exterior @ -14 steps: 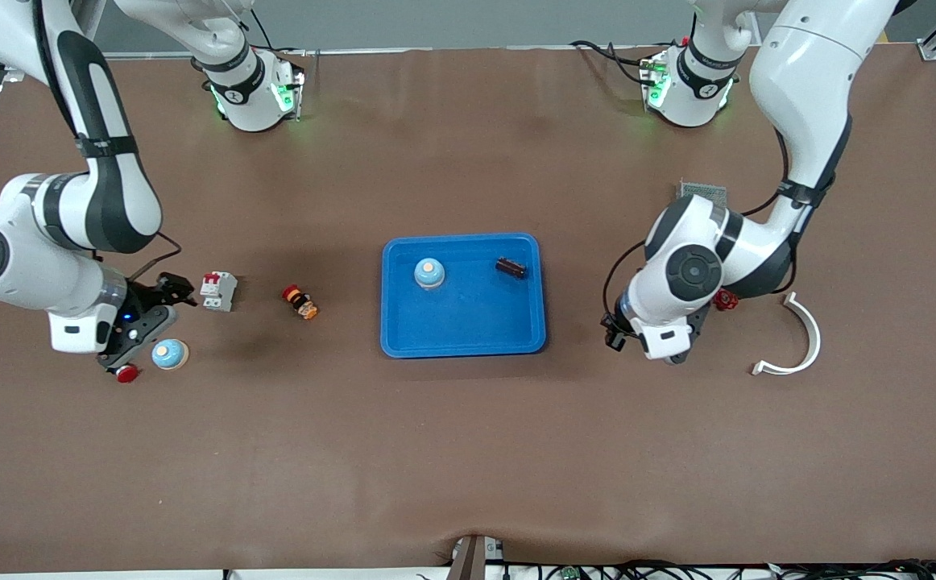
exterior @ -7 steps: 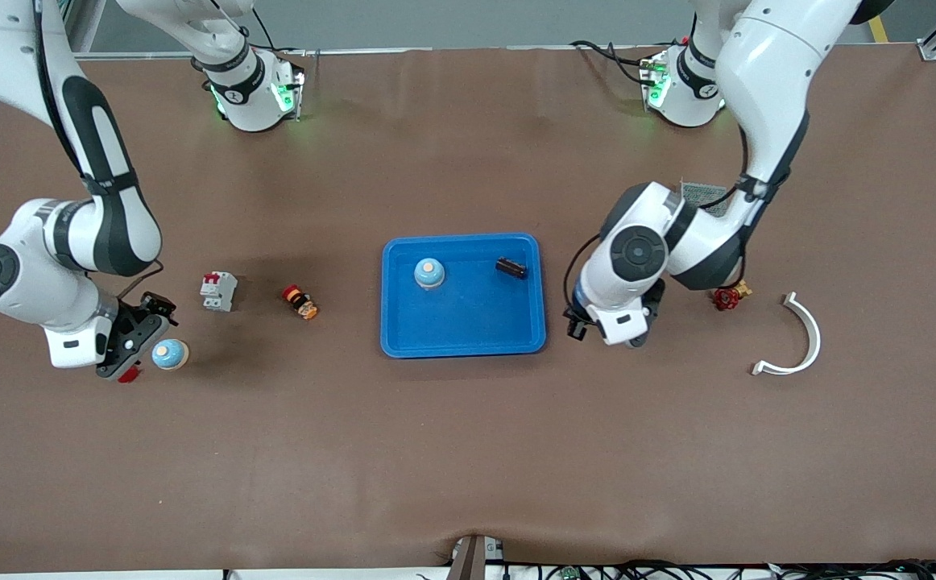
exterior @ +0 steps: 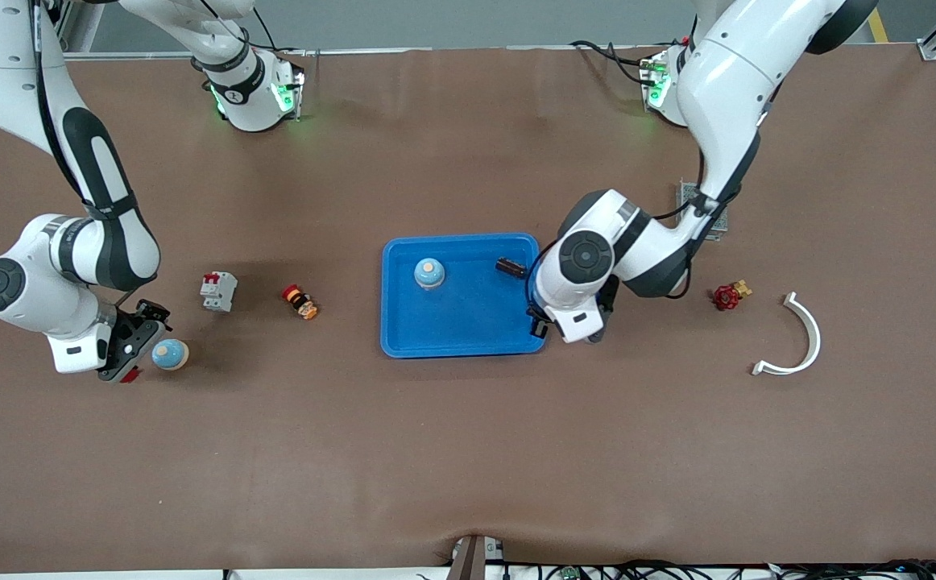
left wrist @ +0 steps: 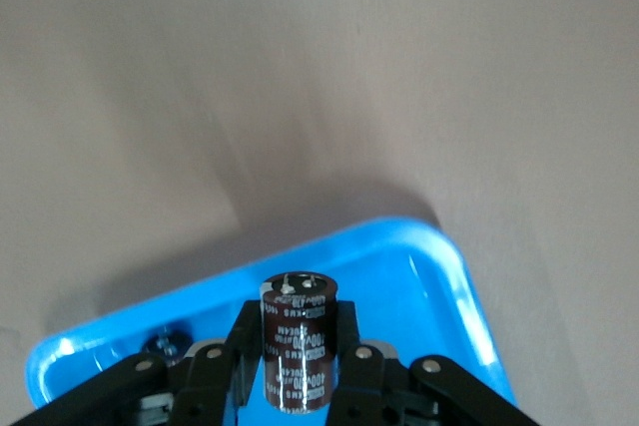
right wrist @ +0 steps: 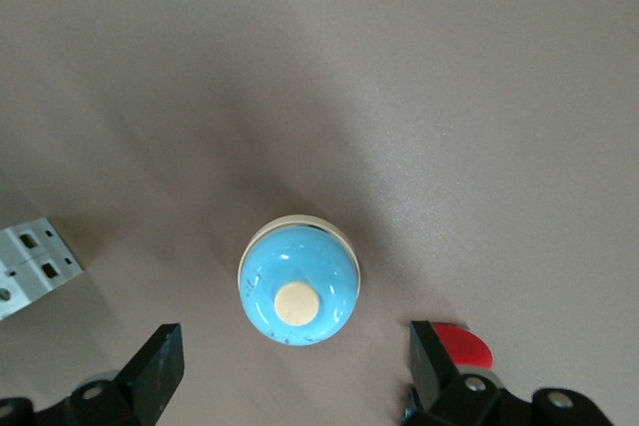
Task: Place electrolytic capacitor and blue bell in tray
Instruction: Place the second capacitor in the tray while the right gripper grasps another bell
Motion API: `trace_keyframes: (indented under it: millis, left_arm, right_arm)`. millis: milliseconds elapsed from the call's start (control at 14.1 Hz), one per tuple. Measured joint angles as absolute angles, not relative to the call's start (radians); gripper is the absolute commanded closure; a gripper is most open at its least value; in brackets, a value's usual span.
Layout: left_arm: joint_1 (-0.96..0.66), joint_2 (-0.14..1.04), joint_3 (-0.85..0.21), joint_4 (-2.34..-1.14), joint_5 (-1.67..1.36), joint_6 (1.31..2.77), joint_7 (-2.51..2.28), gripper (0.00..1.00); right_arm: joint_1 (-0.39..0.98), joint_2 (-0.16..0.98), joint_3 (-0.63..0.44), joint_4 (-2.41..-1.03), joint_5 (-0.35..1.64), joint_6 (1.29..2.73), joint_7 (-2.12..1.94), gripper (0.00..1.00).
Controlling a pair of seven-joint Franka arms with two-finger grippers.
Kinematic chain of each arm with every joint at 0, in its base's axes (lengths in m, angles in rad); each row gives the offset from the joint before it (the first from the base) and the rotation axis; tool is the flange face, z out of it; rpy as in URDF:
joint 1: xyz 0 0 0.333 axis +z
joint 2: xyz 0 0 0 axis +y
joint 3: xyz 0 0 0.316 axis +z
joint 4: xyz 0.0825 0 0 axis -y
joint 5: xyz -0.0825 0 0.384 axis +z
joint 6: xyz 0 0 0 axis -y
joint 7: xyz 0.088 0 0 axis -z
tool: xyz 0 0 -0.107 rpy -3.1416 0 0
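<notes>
The blue tray [exterior: 468, 332] lies mid-table and holds one blue bell [exterior: 428, 273] and one dark electrolytic capacitor [exterior: 511, 267]. My left gripper [exterior: 537, 320] hangs over the tray's rim at the left arm's end. It is shut on a second brown capacitor [left wrist: 297, 356], held upright between the fingers [left wrist: 242, 346] above the tray's corner [left wrist: 429, 276]. My right gripper [exterior: 134, 348] stands open over another blue bell [exterior: 170, 354] on the table. In the right wrist view that bell [right wrist: 299, 292] sits just ahead of the gap between the wide-apart fingertips [right wrist: 160, 361].
A white circuit breaker [exterior: 218, 291] and a red-and-yellow button switch [exterior: 300, 302] lie between the loose bell and the tray. A red disc [right wrist: 461, 346] lies beside my right gripper. A red valve [exterior: 727, 296], a white curved part [exterior: 798, 338] and a grey mesh box [exterior: 716, 228] are at the left arm's end.
My left arm has carried the capacitor from near the red valve to the tray's rim. My right gripper has shifted slightly beside the loose bell and stays open.
</notes>
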State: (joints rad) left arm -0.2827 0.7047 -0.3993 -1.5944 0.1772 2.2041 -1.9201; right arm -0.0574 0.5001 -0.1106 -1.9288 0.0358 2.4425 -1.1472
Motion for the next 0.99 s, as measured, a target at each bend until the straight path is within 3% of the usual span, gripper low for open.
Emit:
trace_keyframes:
  millis: [638,850,921,992]
  left_arm:
    - [-0.384,0.782,-0.382,-1.571,0.177,2.246,-1.977,0.98]
    - [-0.380,0.784,-0.372,-1.567,0.177,2.246,-1.978,0.91]
    - [-0.380,0.784,-0.367,-1.565,0.177,2.246,-1.978,0.83]
    - [-0.379,0.785,-0.362,-1.565,0.177,2.246,-1.978,0.67]
  right_arm:
    - [-0.061,0.565,-0.106,-1.930,0.040,2.503,-1.151,0.00]
    - [-0.061,0.584,-0.104,-1.930,0.043,2.522,-1.151,0.00]
    - [-0.061,0.588,-0.104,-1.930,0.045,2.524,-1.151,0.00]
    - [-0.061,0.590,-0.104,-1.930,0.047,2.524,-1.151,0.00]
